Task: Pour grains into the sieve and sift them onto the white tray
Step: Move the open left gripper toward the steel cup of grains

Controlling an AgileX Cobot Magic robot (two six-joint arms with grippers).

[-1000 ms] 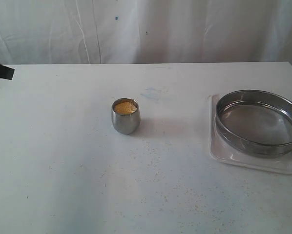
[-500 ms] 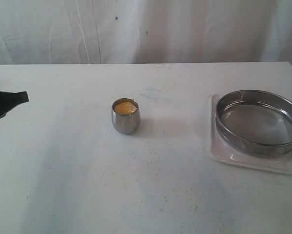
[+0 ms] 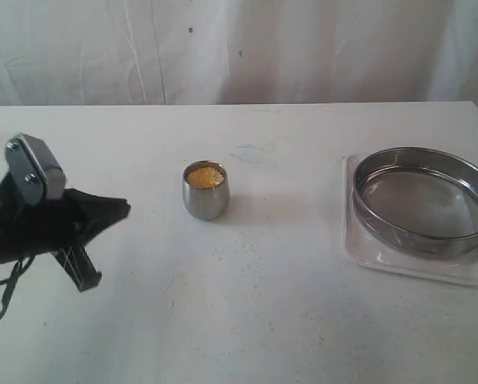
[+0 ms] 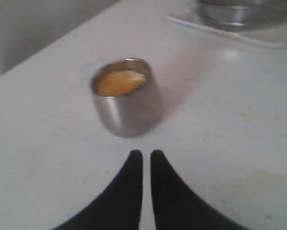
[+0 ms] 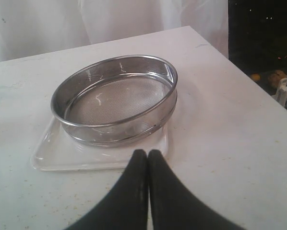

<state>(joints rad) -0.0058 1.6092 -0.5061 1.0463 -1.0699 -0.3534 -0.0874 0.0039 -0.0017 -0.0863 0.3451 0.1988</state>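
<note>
Item, step in hand: the approach to the steel cup (image 3: 205, 192), before any pour; nothing is lifted yet. Item, my left claw (image 3: 117, 211): low over the table (image 3: 263, 320) at about 8 o'clock of the cup and apart from it, tips aimed at it, all but closed with only a thin slit between the fingers (image 4: 134, 167), holding nothing. Item, my right claw (image 5: 147, 154): fingers pressed together, empty, near the white tray (image 5: 47, 160) and facing the sieve (image 5: 115, 98); it is outside the exterior view. Item, the cup: near the table's middle, upright, mouth up, long axis vertical, filled nearly to the rim with the grains (image 3: 205, 176). Item, the sieve: at 3 o'clock of the cup, well apart, resting flat on the white tray, open side up, mesh down and bare of grains; being round, it has no long axis across the table. Item, the tray: its rim shows from about 6 to 9 o'clock of the sieve; I cannot tell which way its longer side runs. Next move, as I judge it: spread the left fingers wider than the cup's belly, close in level, grip the wall below the rim, and lift without tilting, as the fill is high.
</note>
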